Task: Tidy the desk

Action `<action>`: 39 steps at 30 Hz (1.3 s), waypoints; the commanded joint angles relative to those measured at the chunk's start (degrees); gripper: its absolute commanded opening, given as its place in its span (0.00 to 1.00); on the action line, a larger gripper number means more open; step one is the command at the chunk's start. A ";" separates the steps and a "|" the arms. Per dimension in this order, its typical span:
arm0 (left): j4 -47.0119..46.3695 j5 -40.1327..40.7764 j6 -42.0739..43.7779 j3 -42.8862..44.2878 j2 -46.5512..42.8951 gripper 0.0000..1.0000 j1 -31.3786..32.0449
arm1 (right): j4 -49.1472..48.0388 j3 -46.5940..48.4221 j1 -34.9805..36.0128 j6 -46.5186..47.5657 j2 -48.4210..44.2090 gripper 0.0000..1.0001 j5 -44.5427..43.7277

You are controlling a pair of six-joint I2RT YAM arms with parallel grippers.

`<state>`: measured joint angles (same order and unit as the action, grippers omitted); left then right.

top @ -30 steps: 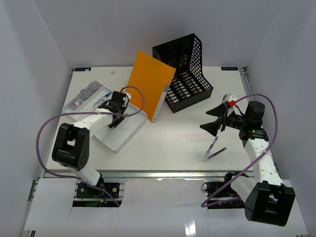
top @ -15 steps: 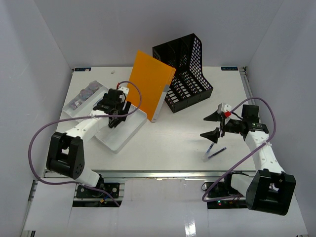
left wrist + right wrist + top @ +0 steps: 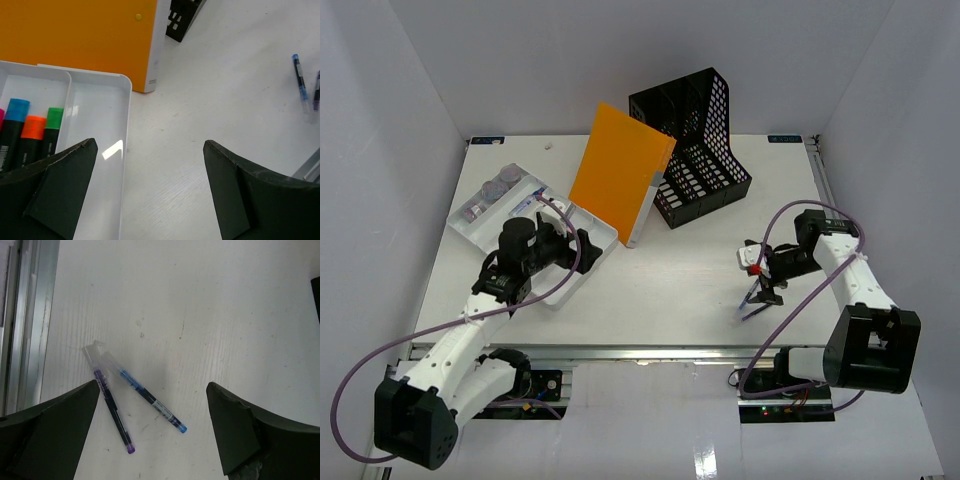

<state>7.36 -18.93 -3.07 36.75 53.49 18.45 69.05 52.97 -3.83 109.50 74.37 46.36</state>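
Note:
The desk (image 3: pixel 680 270) is a wide white tabletop. Two pens lie on it near the front right, one purple (image 3: pixel 111 407) and one blue (image 3: pixel 150 400); the pair also shows from above (image 3: pixel 752 300). My right gripper (image 3: pixel 152 385) hangs open just above them, one finger on each side and nothing held; the top view shows the right gripper (image 3: pixel 758 272) pointing down. My left gripper (image 3: pixel 149 145) is open and empty over the right end of the white tray (image 3: pixel 100 125), at the tray's near right corner from above (image 3: pixel 582 250).
Blue (image 3: pixel 15 125), orange (image 3: pixel 32 135) and green (image 3: pixel 52 127) markers lie in a tray compartment. An orange folder (image 3: pixel 620 180) leans upright behind the tray, against a black mesh file holder (image 3: pixel 695 140). A metal rail (image 3: pixel 30 315) runs along the desk's front edge.
The left gripper has opened and drawn back toward the near side of the tray. The right gripper has swung down and nearer, from beside the pens to right above them.

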 commanded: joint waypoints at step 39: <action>-6.49 -1.44 -3.45 -2.48 -10.67 0.98 -0.08 | -36.48 -3.68 21.92 -16.47 21.85 0.08 -30.58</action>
<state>3.36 -23.74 -5.44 35.12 45.45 18.46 48.27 50.39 15.24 100.69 90.37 16.31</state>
